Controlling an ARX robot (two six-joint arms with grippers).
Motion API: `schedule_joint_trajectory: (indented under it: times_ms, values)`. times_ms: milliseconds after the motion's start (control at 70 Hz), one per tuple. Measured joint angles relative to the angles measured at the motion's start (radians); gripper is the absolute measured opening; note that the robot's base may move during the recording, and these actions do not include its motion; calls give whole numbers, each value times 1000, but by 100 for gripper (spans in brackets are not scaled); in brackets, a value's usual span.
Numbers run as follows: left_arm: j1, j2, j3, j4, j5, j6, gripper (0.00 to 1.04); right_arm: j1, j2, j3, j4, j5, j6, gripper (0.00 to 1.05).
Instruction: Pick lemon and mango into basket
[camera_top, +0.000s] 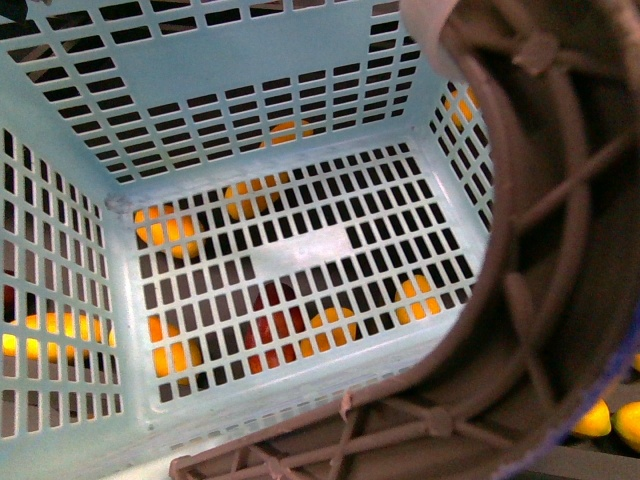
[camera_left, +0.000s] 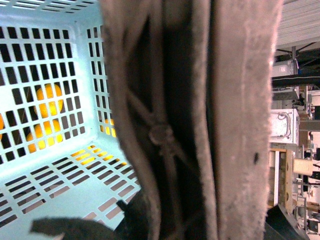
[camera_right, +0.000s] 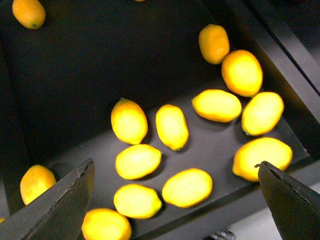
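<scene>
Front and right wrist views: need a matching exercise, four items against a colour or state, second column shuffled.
Column A
1. basket
2. basket handle
3. lemons in the dark bin
4. right gripper

Column B
a. bright yellow
b. open, nothing held
c. brown
d. light teal

Pairs: 1-d, 2-c, 3-a, 4-b

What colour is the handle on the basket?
Brown. The handle shows best in the front view, against the light teal basket.
</scene>
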Motion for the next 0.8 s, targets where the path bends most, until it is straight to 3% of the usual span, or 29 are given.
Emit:
schedule_joint_trajectory:
  times_ms: [200,457,600,800]
  values:
    - [0,0,0,0,-1,2,14,36,502,216,174,53,12,96]
    - [0,0,0,0,2,2,14,28,781,385,92,24,52,96]
    - [0,0,0,0,1,2,14,30,877,480,60,-58,192,96]
    - [0,0,0,0,0,2,14,50,1046,619,34,-49,319,96]
